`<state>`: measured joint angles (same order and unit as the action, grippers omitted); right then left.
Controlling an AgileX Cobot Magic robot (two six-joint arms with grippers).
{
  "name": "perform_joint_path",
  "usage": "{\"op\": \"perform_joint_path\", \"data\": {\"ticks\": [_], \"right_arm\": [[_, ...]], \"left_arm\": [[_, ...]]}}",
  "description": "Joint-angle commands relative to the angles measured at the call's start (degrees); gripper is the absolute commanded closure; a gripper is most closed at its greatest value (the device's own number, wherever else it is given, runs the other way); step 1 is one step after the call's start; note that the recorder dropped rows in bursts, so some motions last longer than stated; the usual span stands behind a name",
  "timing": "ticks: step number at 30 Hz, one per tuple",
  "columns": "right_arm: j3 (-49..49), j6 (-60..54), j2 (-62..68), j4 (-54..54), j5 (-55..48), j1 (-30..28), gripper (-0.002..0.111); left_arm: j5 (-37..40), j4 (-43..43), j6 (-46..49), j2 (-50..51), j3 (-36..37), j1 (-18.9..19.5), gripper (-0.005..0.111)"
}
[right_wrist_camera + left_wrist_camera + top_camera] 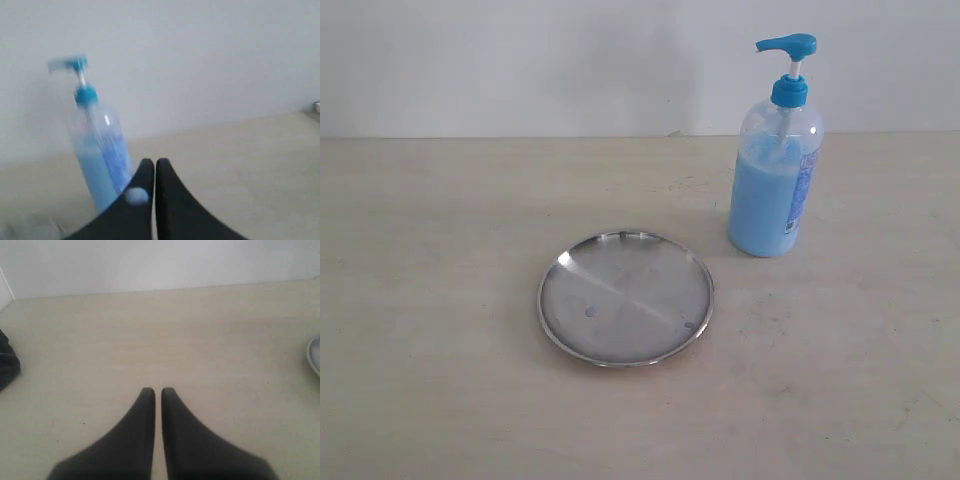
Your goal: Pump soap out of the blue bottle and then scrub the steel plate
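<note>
The blue bottle (775, 190) stands upright at the back right of the table, its pump head (786, 44) raised; light blue soap (760, 210) fills most of it. The steel plate (625, 297) lies in the middle, with small bluish drops (589, 311) on it. Neither gripper shows in the exterior view. In the left wrist view my left gripper (157, 391) is shut and empty over bare table, and the plate's rim (314, 356) peeks in at the edge. My right gripper (151, 162) is shut, with a pale soap drop (137, 196) on one finger; the bottle (97, 155) stands just beyond it, blurred.
A plain white wall (570, 60) backs the beige table (440, 350). A dark object (7, 365) sits at the edge of the left wrist view.
</note>
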<state>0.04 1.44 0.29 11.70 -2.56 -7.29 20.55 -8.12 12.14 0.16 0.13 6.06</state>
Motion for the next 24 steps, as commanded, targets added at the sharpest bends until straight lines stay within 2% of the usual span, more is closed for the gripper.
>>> {"op": "perform_joint_path", "data": {"ticks": [1,5,7,9,10,11,13,14,15,18,20,24], "right_arm": [[-0.04,20.55,-0.29,21.03,17.06,-0.14,0.109],[-0.04,22.95,-0.29,24.55,27.37,-0.14,0.109],[-0.04,27.77,-0.29,29.14,33.68,-0.14,0.109],[-0.17,32.48,-0.29,28.98,38.54,-0.14,0.109],[-2.32,32.47,-0.29,24.53,37.28,-0.14,0.109],[-4.78,32.33,-0.05,14.72,33.38,-0.14,0.109],[-13.17,38.10,5.06,-15.58,16.17,0.19,0.109],[-16.31,45.43,9.01,-30.00,9.91,0.53,0.108],[-19.19,57.60,13.54,-48.96,9.47,1.11,0.107],[-23.71,67.06,26.64,-75.05,14.17,1.10,0.103],[-24.91,67.19,36.12,-79.86,20.54,1.10,0.099],[-26.01,60.89,58.41,-79.06,32.65,1.10,0.084]], "left_arm": [[-1.01,0.06,0.31,-0.16,-0.13,0.18,0.103],[-1.01,0.06,0.31,-0.16,-0.13,0.18,0.103],[-1.01,0.06,0.31,-0.16,-0.13,0.18,0.103],[-1.00,0.06,0.31,-0.16,-0.13,0.18,0.103],[-1.00,0.06,0.31,-0.16,-0.13,0.18,0.103],[-0.88,0.06,0.31,-0.16,-0.13,0.18,0.103],[-0.88,0.06,0.31,-0.16,-0.13,0.18,0.103],[-0.88,0.06,0.31,-0.16,-0.13,0.18,0.103],[-0.88,0.06,0.31,-0.16,-0.13,0.18,0.103],[-0.88,-0.05,0.31,-0.16,-0.13,0.18,0.103],[-0.88,0.07,0.31,-0.16,-0.13,0.18,0.103],[-0.88,0.07,0.31,-0.16,-0.13,0.06,0.103]]}}
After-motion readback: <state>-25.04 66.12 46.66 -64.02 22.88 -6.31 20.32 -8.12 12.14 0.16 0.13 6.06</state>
